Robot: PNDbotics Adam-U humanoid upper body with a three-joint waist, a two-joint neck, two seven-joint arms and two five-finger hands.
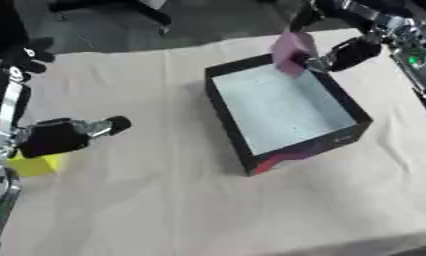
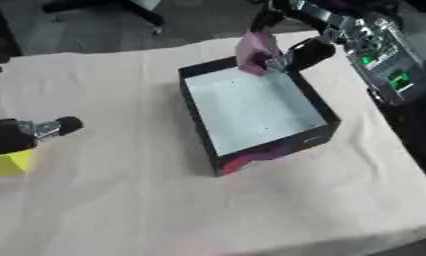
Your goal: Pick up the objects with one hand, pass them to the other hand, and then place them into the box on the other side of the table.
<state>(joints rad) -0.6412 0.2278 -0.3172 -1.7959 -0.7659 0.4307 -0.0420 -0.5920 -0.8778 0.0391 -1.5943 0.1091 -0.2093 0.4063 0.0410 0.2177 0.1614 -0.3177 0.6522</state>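
— What sits nearest you?

— My left hand (image 1: 55,136), raised at the left edge of the surface (image 1: 146,200). Its fingers are curled, one tip pointing toward the middle of the cloth, and I see nothing clasped in them. Under and behind that hand lies a yellow block (image 1: 34,164), touching the cloth, partly hidden by my palm; the hand does not touch it.

— And past that hand?

— Bare beige cloth, then, well off to that hand's right, the black box (image 1: 227,117). It stands askew on the surface, its pale floor showing, with a streak of red and purple along its near lower corner.

— Where is the thing you are moving?

— At the far corner of the box, in my right hand (image 2: 295,54). That hand comes in from the upper right, and its fingers are curled round a pink block (image 2: 254,50), pinching it from the right side. The block stands upright over the box's far rim, just to the left of my palm, its lower end above rim level. It does not touch the rim.

— Anything beyond that hand?

— My right forearm (image 2: 374,45), silver and black with green lights, running off to the upper right, and dark floor past the surface's far edge.
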